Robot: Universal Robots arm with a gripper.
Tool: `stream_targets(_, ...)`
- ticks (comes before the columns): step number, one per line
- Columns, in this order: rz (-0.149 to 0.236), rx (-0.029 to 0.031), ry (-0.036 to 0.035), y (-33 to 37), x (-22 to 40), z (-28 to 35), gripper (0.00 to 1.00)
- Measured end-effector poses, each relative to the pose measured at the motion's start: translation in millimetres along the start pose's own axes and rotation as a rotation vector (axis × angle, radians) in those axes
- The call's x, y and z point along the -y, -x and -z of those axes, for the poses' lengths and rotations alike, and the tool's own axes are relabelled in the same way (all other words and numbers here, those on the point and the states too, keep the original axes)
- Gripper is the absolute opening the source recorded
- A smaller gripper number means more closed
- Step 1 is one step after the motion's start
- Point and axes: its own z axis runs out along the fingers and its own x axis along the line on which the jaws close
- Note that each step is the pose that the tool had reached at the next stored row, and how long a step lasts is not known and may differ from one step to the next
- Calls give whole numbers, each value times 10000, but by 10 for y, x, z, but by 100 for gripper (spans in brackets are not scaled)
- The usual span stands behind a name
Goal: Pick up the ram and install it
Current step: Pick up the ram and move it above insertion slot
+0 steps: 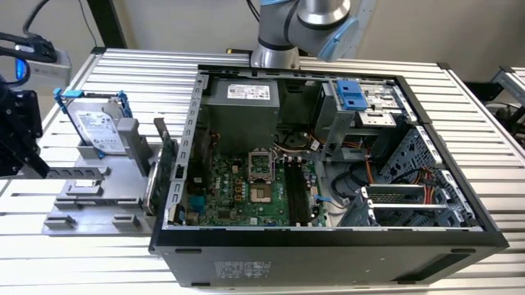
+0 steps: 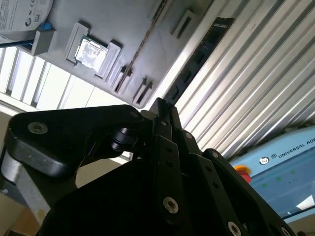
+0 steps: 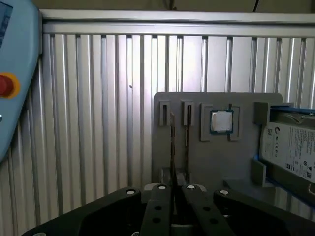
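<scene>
Your end effector (image 3: 174,191) is clamped on one end of the ram (image 3: 172,147), which is up in the air, clear of a grey holder (image 3: 221,162) on the desk (image 3: 98,123). In the exterior view, the holder lies at nine o'clock from the open computer case (image 1: 328,239).

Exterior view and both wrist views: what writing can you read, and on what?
Hard drive label: print too small to read.
Power supply sticker: too small to read.
Case outer sticker: too small to read.
Blue pendant: dark maker's lettering, cut off at the edge.
</scene>
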Motion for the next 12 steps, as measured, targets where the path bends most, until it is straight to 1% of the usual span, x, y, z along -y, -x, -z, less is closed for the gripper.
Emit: stream_targets(12, 0, -1, 1, 9, 8, 545, 0)
